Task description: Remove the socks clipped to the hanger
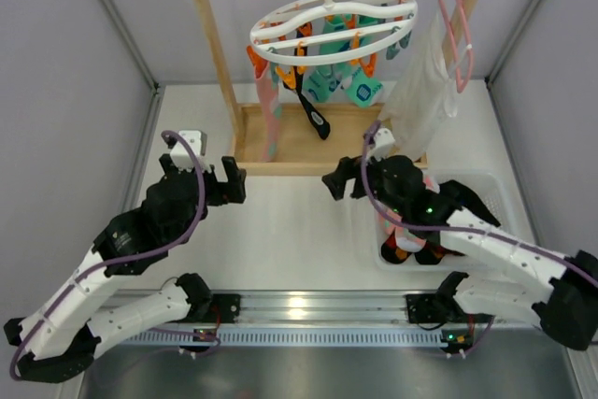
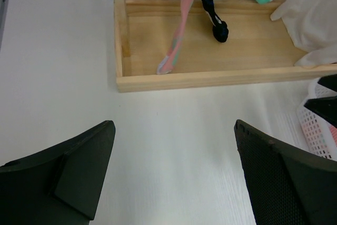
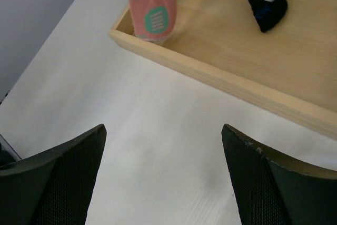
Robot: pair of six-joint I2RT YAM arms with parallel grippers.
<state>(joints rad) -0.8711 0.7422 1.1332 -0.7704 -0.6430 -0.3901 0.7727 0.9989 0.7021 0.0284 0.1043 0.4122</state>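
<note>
White table [image 1: 299, 221], grey walls all round, and the socks [image 1: 327, 81] are up at twelve o'clock, clipped to the hanger [image 1: 332, 21].
That round white hanger hooks over the wooden frame [image 1: 213, 53]; the pink sock [image 1: 269, 114] and black sock [image 1: 314, 117] dangle to the frame's base, with the teal sock [image 1: 364, 91] clipped higher at their three o'clock. A white garment [image 1: 425, 91] hangs further right. The left gripper [image 1: 217, 175] hovers at seven o'clock of the frame, fingers spread and empty. The right gripper [image 1: 351, 179], at five o'clock, is also spread, nothing between its fingers, next to a basket [image 1: 491, 184].
</note>
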